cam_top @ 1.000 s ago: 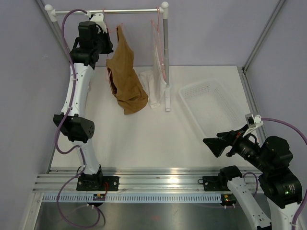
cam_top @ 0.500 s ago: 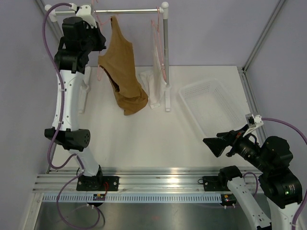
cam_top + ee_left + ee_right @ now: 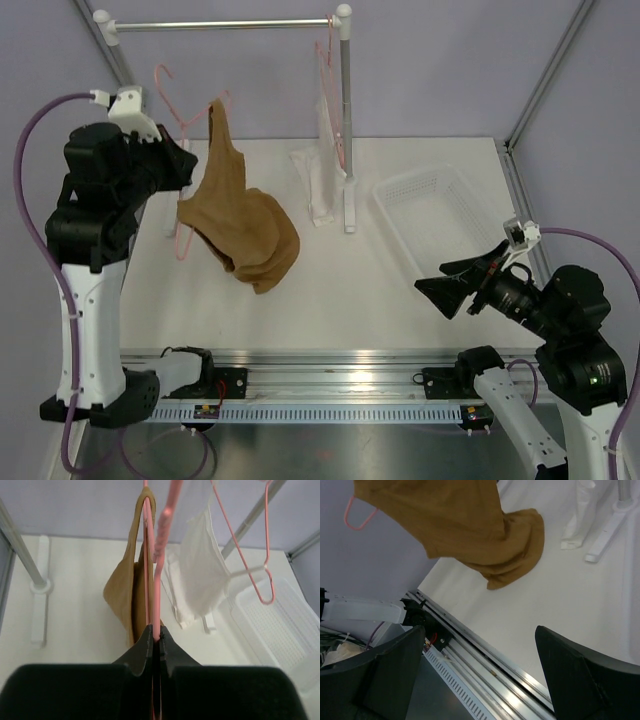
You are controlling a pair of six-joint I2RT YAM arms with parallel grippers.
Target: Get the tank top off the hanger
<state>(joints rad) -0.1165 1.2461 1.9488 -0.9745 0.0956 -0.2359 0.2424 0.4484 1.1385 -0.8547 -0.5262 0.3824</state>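
Note:
The tan-brown tank top (image 3: 240, 225) hangs from the pale-pink hanger (image 3: 180, 245), away from the rail and above the left part of the table. My left gripper (image 3: 188, 162) is shut on the hanger; in the left wrist view the pink hanger wire (image 3: 158, 580) runs up from between the pinched left gripper (image 3: 156, 633), with the tank top (image 3: 120, 590) draped beyond it. My right gripper (image 3: 447, 291) hovers open and holds nothing over the table's near right. In the right wrist view the right gripper (image 3: 480, 670) points toward the tank top (image 3: 470, 525).
A rack with a metal rail (image 3: 225, 24) stands at the back. A white garment (image 3: 322, 180) on a second pink hanger (image 3: 250, 555) hangs at its right post. A white mesh basket (image 3: 440, 215) lies at the right. Aluminium rails (image 3: 330, 370) line the near edge.
My left arm has carried the hanger and tank top off the rail, up and toward the near left. The left jaws finished closing. The right gripper shifted slightly left.

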